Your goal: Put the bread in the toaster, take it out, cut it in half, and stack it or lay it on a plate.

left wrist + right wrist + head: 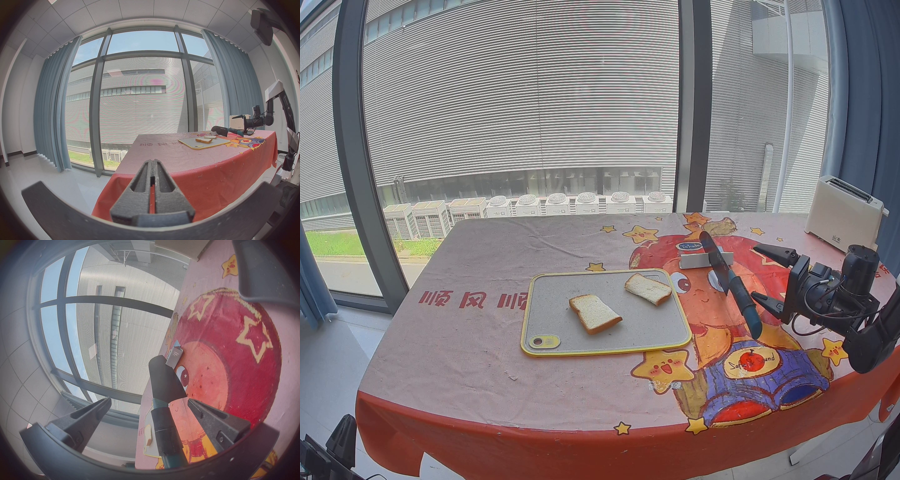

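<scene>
The counter (487,375) has a salmon-pink cloth with an orange-red border, yellow stars, red characters and a cartoon figure in red, orange and blue. The cutting board (637,325) is grey, rimmed yellow. The left bread slice (595,312) and right bread slice (648,289) are pale with brown crusts. The knife (731,284) has a black blade and a teal handle. The toaster (844,212) is cream.

Office-type room: tall windows (142,103), ceiling tiles (137,11)

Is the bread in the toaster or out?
Out: two bread pieces lie flat on the cutting board, apart from the toaster.
</scene>
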